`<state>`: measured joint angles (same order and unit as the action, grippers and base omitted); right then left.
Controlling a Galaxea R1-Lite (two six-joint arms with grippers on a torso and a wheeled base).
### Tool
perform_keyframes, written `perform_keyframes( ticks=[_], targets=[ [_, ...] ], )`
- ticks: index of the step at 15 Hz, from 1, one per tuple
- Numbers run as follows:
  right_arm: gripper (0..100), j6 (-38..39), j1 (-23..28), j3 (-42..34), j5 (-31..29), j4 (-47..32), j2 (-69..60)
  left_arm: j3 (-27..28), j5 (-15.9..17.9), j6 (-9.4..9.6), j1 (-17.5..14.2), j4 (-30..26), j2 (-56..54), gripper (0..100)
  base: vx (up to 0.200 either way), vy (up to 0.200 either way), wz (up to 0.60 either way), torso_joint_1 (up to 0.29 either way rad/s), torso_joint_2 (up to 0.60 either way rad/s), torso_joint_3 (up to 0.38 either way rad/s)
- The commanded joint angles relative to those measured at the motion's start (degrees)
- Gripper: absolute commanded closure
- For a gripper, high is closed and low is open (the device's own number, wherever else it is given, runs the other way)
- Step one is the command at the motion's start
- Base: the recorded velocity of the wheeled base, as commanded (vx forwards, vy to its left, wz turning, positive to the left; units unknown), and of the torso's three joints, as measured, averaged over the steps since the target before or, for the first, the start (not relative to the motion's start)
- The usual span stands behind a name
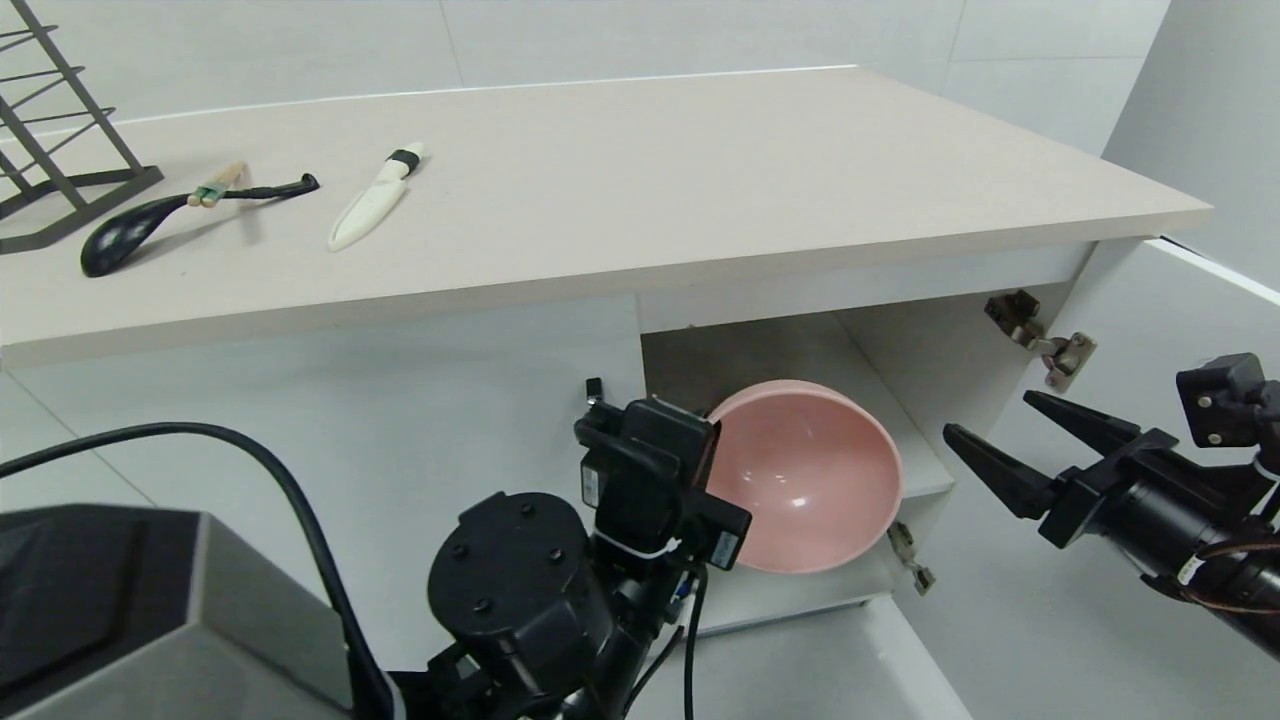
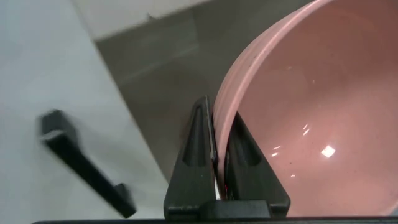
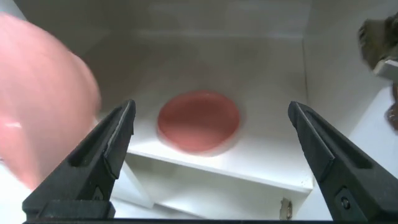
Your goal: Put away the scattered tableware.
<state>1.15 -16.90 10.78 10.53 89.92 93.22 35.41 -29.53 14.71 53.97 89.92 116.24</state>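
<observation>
A pink bowl (image 1: 810, 480) hangs tilted in front of the open lower cabinet, its hollow facing the camera. My left gripper (image 1: 708, 445) is shut on the bowl's rim; the left wrist view shows the fingers (image 2: 198, 143) pinching the pink bowl (image 2: 311, 106) at its edge. My right gripper (image 1: 988, 415) is open and holds nothing, to the right of the bowl near the open door. On the counter lie a black spoon (image 1: 130, 232) and a white knife (image 1: 375, 197). Between the right gripper's (image 3: 210, 107) fingers a red dish (image 3: 198, 121) sits on the cabinet shelf.
A dark wire dish rack (image 1: 60, 150) stands at the counter's far left. The cabinet door (image 1: 1150, 330) swings open to the right, with metal hinges (image 1: 1040, 340) on the frame. The closed left door carries a black handle (image 2: 87, 174). A white shelf (image 3: 249, 162) divides the cabinet.
</observation>
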Motion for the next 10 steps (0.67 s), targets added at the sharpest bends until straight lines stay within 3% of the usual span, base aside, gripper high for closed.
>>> perform_keyframes(
  ticks=[1, 6, 7, 10],
  targets=[
    [0, -0.18, -0.07, 0.03, 0.01, 0.08, -0.58, 2.38, -0.27, -0.04, -0.09, 0.08, 4.17, 100, 0.0, 0.0, 0.0, 0.0, 0.0, 0.0],
    [0, -0.71, -0.15, 0.12, 0.01, 0.08, -1.38, 9.59, -2.91, 0.4, -0.88, 0.08, 8.92, 100, 0.0, 0.0, 0.0, 0.0, 0.0, 0.0],
    [0, -0.79, -0.33, 0.12, 0.01, 0.08, -1.64, 13.98, -4.66, 0.4, -0.88, 0.08, 10.94, 100, 0.0, 0.0, 0.0, 0.0, 0.0, 0.0],
    [0, -0.79, -0.95, -0.32, 0.01, 0.08, -1.99, 16.09, -5.1, -0.04, -0.79, 0.08, 12.08, 100, 0.0, 0.0, 0.0, 0.0, 0.0, 0.0]
  ],
)
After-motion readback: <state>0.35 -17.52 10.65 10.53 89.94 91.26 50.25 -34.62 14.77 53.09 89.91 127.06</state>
